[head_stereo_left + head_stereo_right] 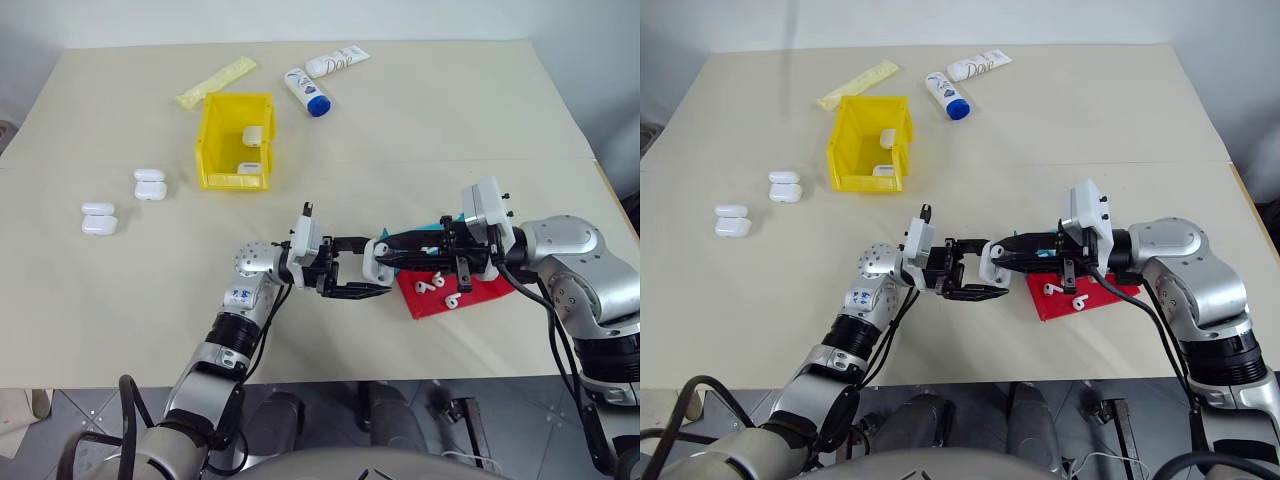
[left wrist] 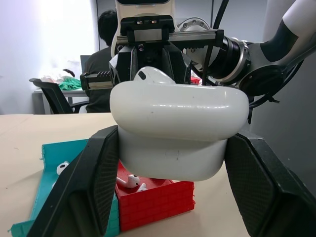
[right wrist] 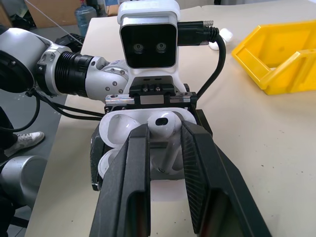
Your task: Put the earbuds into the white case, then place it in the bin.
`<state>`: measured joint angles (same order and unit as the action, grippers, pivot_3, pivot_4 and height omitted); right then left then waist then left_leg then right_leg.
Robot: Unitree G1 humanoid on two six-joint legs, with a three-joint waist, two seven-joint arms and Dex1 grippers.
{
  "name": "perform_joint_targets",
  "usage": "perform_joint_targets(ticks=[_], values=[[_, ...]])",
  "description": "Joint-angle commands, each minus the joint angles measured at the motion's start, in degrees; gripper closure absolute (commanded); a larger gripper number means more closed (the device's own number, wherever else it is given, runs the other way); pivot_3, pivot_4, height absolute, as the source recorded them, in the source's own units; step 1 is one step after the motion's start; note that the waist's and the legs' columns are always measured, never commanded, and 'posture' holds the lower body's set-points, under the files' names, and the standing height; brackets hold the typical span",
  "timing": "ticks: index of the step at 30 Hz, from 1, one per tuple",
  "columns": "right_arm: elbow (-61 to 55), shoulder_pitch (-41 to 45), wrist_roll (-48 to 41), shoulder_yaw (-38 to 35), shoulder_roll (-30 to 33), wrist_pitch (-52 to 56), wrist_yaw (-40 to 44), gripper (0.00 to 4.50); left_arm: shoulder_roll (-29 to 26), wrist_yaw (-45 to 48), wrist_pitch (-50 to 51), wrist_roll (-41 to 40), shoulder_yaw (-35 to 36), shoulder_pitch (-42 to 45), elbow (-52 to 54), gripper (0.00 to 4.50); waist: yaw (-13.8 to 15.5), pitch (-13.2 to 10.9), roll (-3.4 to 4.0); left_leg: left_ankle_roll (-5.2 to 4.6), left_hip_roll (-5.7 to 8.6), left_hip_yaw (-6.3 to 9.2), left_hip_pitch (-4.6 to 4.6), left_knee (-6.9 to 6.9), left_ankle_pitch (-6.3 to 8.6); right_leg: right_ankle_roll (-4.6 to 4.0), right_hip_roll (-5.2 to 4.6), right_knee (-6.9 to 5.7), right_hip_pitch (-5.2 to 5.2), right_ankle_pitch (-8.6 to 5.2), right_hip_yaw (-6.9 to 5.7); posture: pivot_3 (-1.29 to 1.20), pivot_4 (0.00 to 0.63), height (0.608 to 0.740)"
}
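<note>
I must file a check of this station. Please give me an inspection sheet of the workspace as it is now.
Surface: beige table, no spills seen.
Job's things: open white case in left gripper; earbud in right gripper, at the case; loose earbuds in red tray; yellow bin holding cases; two spare cases nearby.
Clutter: two tubes, yellow packet, blue tray.
Grippers: both shut on their loads.
Cables: black cable along right arm.
Surroundings: seated person, chair.
</note>
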<state>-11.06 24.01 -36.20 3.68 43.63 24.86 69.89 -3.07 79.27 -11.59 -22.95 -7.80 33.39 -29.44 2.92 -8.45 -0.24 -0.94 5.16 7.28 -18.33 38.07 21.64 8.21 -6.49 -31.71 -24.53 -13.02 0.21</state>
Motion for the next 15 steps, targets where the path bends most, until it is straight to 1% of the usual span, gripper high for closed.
perform_joint_targets(ticks=[1,10,15], values=[[5.8,-1.9,3.8,1.2,1.2,2.3,-0.4,3.98,1.1,0.6,-1.7,-4.8,2.5,1.9,7.7,1.69,0.0,0.0,0.00,0.00,0.00,0.00,0.00,0.00,0.00,0.00,0.00,0.00,0.00,0.00,0.00,0.00,0.150,0.740],[5.4,-0.9,3.8,0.9,0.7,1.7,-0.7,3.98,0.8,0.7,-1.9,-4.3,2.5,2.3,7.0,1.69,0.0,0.0,0.00,0.00,0.00,0.00,0.00,0.00,0.00,0.00,0.00,0.00,0.00,0.00,0.00,0.00,0.150,0.740],[3.7,-0.7,3.3,1.1,1.4,3.2,-0.7,3.98,0.7,0.8,-2.2,-4.0,2.5,2.4,6.5,1.69,0.0,0.0,0.00,0.00,0.00,0.00,-0.01,0.00,0.00,0.00,0.00,0.00,0.00,0.00,0.00,0.00,0.150,0.740]])
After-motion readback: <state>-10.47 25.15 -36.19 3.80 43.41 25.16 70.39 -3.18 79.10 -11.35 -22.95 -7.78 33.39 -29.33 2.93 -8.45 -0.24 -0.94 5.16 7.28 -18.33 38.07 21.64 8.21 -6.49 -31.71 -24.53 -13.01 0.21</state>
